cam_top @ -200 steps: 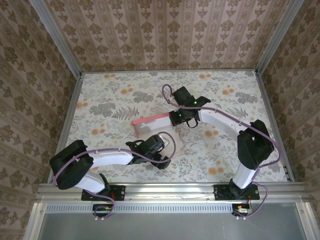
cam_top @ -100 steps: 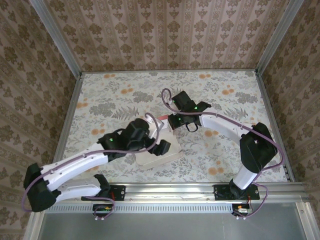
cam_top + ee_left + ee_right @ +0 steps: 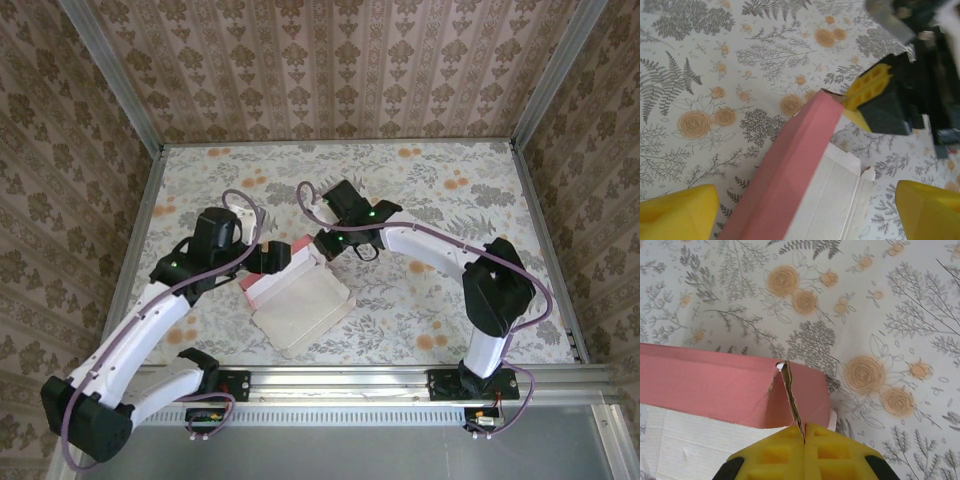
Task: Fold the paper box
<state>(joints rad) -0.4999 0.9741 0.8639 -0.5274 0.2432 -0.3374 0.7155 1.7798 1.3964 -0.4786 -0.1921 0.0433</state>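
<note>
Paper box (image 3: 300, 305) lay on the floral table (image 3: 450, 300), toward 7 o'clock from the table's middle, close to the arm bases. Its nearest part was the pale inner panel (image 3: 310, 312), flat on the surface. Along that panel's 11 o'clock edge the pink wall (image 3: 278, 270) stood raised, leaning rather than plumb.

Left gripper (image 3: 268, 258) sat at the wall's 9 o'clock end. The wrist view showed its yellow pads (image 3: 677, 212) spread wide with the wall running between them, and nothing gripped. Right gripper (image 3: 327, 245) sat at the 3 o'clock end, its pads (image 3: 770, 455) pressed together on the thin edge of the end flap (image 3: 790, 395). The card looked rough at that corner.

Judged step: standing the wall square and turning the end flap in. To do it well, the right pinch should stay light and follow the crease, since a hard pull could tear the corner. The left fingers would best close low on the wall, near the score line, so it hinges cleanly. Both ends should move together, or the flat panel may skid.
</note>
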